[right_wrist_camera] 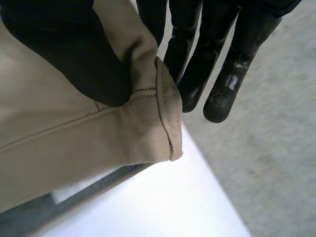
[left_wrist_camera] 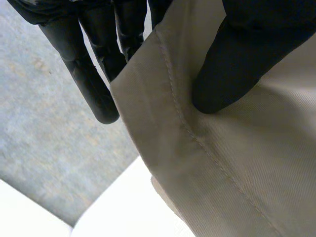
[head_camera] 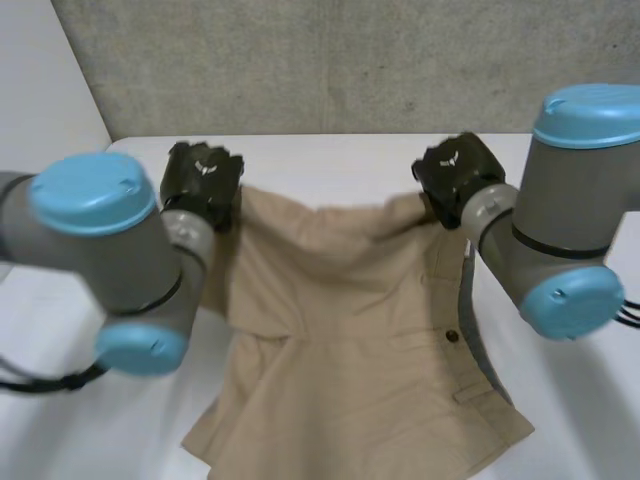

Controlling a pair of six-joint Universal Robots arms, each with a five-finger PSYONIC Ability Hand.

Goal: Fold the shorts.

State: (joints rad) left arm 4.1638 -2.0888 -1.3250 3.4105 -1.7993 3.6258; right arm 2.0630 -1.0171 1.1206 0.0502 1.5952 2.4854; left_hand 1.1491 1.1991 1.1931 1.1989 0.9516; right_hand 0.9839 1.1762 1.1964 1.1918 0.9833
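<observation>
Head view: my left hand and right hand each pinched a far corner of the shorts above the table.

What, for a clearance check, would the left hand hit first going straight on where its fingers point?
Probably the grey wall beyond the table; nothing else lies past the left hand's fingertips, though depth is unclear.

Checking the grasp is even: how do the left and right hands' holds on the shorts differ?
The right hand pinches a thick hemmed corner of the shorts; the left hand pinches flat cloth beside a stitched seam. Cloth bunches by the right hand and lies smoother by the left hand. Both clamp the far edge between thumb and fingers.
</observation>
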